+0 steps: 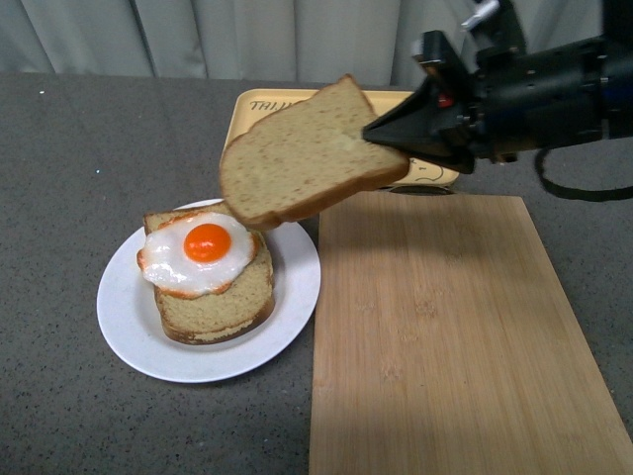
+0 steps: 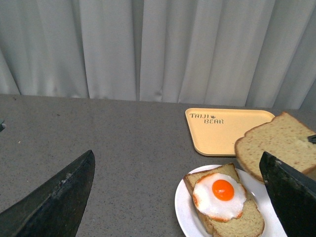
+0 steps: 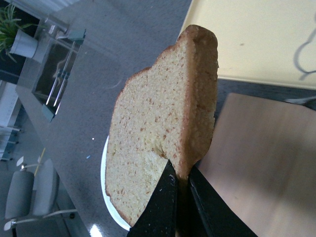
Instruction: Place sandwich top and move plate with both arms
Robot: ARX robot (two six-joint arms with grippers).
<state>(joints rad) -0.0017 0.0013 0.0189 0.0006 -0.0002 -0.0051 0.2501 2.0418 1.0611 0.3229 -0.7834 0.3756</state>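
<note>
My right gripper (image 1: 381,134) is shut on the sandwich top (image 1: 302,158), a bare tan slice held tilted in the air above the far right rim of the white plate (image 1: 129,327). In the right wrist view the slice (image 3: 158,133) shows its broad face, a corner held between my pinched fingers (image 3: 160,205). On the plate lies a bread slice (image 1: 223,307) bearing a fried egg (image 1: 203,252). My left gripper (image 2: 177,197) is open, its fingers (image 2: 54,202) wide apart, with the plate (image 2: 185,207), egg (image 2: 219,195) and held slice (image 2: 281,140) between them further off. The left arm is outside the front view.
A wooden board (image 1: 445,336) lies right of the plate. A yellow bear tray (image 1: 272,104) sits behind, partly hidden by the held slice; it also shows in the left wrist view (image 2: 222,128). Grey curtains close the back.
</note>
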